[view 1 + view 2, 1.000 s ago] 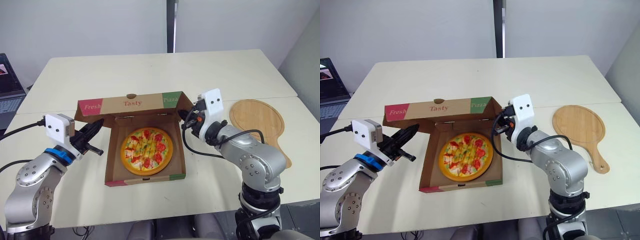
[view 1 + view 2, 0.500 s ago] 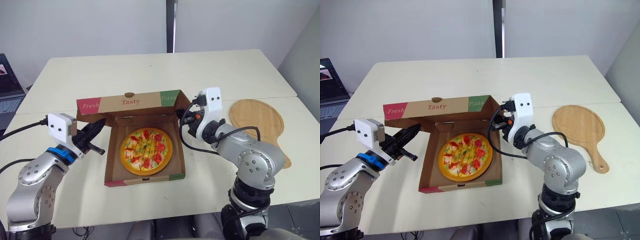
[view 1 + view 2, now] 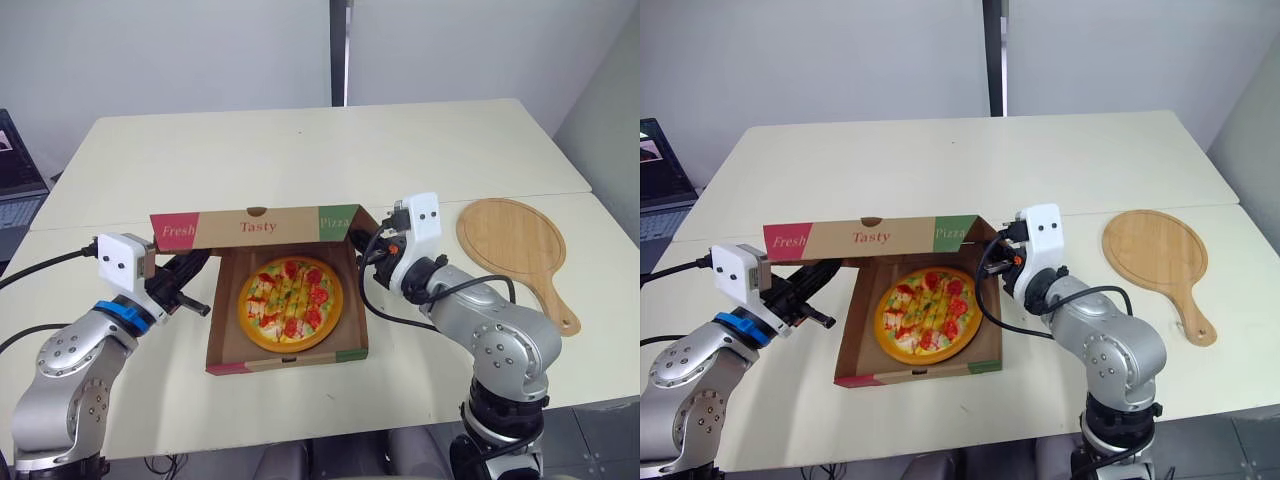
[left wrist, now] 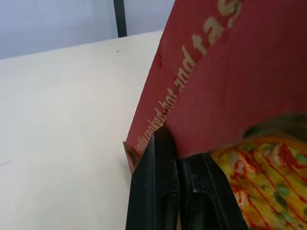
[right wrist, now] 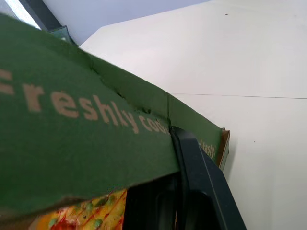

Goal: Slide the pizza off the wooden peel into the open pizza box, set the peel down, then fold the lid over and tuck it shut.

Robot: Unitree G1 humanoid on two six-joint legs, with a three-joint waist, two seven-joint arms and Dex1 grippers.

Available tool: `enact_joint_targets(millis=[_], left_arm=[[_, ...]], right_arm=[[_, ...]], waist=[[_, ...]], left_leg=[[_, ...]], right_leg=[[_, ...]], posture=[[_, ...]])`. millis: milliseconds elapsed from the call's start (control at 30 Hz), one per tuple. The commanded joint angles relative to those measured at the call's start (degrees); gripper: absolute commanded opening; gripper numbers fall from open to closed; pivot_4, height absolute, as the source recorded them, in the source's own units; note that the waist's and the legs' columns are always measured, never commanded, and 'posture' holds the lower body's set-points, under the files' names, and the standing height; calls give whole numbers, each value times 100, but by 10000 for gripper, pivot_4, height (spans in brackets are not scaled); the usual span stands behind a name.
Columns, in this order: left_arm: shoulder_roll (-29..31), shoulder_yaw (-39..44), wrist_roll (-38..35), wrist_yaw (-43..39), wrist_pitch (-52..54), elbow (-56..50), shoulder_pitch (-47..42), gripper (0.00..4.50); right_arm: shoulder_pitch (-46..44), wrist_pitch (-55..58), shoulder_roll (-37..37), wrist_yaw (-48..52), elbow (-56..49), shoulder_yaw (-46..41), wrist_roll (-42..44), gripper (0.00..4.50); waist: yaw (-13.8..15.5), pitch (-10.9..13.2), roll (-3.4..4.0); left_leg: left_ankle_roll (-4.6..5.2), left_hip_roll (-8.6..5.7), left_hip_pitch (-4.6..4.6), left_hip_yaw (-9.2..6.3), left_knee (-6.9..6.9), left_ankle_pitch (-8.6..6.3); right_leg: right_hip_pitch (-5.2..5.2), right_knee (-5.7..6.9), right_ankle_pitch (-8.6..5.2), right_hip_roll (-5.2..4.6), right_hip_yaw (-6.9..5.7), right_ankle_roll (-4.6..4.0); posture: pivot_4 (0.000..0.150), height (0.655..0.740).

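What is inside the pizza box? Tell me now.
The pizza lies flat inside the pizza box, fully in view. The half-folded lid covers most of the box's back wall.

Counter [image 3: 300, 150]: plain cream. Pizza box [image 3: 288, 358]: brown cardboard, with a red patch at one front corner and a green patch at the other. Lid [image 3: 257, 226] front strip: red, tan and green blocks, with pale lettering on the red and green and red lettering on the tan. Pizza [image 3: 290, 303]: orange-yellow, red rounds, green flecks, thin red drizzle lines. Peel [image 3: 510, 240]: pale wood, faint grain. Left end effector [image 3: 198, 260]: black.
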Motion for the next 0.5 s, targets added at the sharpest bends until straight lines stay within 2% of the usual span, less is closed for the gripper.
enact_joint_targets(millis=[33,367,400,433,500], left_arm=[[-42,-77,-224,-128,21,-392,135,199],[-49,-67,-183,-164,-45,-342,255,199],[-45,-61,-179,-173,-54,-329,256,0],[-38,-52,-170,-185,-67,-319,262,0],[-26,-27,-150,-203,-99,-290,273,0]], right_arm=[[281,-122,-83,280,86,651,94,0],[660,-884,-364,581,398,1003,17,0],[674,-926,-359,592,412,1001,18,4338],[690,-972,-358,620,415,990,32,6190],[710,-1026,-386,671,402,954,41,12789]], waist=[[-5,-7,1],[-10,-31,-5],[-10,-31,-5],[-10,-31,-5],[-9,-30,-5]], left_leg=[[0,0,0,0,0,0],[12,2,21,8,-25,-6],[12,3,26,11,-29,-6],[12,3,33,13,-35,-7],[18,5,57,16,-51,-9]], right_leg=[[0,0,0,0,0,0],[5,-4,-1,1,3,-1],[6,-5,-2,1,5,-2],[11,-7,-2,1,6,-2],[27,-13,-4,1,7,-5]], posture=[[1500,7400],[1500,7400],[1500,7400],[1500,7400],[1500,7400]])
